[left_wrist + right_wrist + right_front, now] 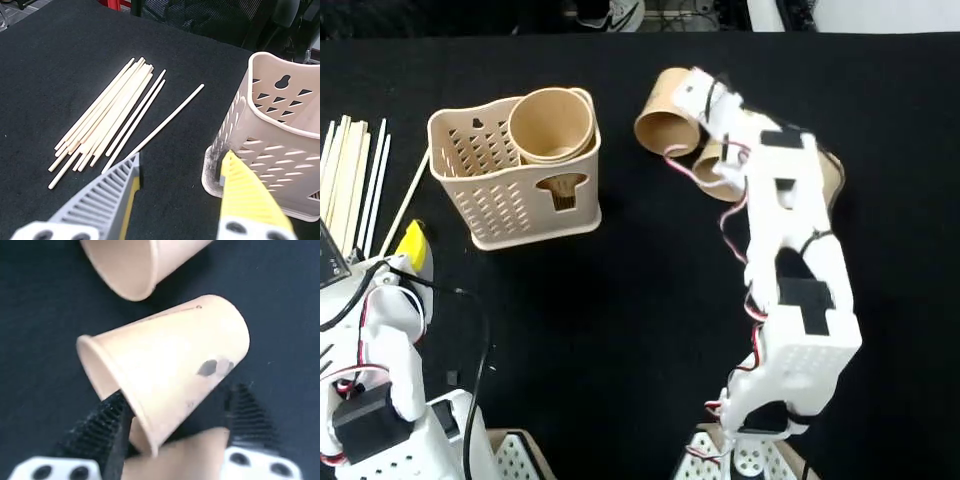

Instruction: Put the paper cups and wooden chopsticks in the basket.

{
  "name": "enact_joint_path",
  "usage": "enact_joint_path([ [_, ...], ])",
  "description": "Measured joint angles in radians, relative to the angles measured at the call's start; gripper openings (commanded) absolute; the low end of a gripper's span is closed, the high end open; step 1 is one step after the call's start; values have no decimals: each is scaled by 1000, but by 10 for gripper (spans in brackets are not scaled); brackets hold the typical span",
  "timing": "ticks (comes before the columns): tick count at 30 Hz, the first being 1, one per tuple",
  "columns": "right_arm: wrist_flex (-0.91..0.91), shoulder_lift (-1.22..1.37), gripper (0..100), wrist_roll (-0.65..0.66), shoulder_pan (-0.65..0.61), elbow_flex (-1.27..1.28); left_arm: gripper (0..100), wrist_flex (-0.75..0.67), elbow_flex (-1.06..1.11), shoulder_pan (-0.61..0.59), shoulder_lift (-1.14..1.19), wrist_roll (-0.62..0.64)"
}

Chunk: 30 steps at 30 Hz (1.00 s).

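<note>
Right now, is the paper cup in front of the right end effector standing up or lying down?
Lying down: the cup is on its side, its open mouth pointing sideways, not up.

The high camera looks down over the worktop (620, 330). The left wrist camera, low, shares its basket (270, 130) and chopsticks (110, 117). The right wrist camera sits close above paper cups (165, 365), apparently shared too.

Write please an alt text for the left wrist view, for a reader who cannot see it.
The left gripper, open, with one grey and one yellow finger, hangs over a black table. Beyond it lies a loose bundle of wooden chopsticks, one stick apart from the rest, and a beige slotted basket stands beside them.
</note>
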Motion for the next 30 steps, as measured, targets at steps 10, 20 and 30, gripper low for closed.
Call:
enact_joint_path([
  [10, -318, -3, 10, 0, 9, 144, 264, 0, 0, 0, 0, 0],
  [20, -38, -281, 10, -135, 54, 147, 264, 0, 0, 0, 0, 0],
  [30, 506, -603, 10, -339, 43, -206, 264, 0, 0, 0, 0, 0],
])
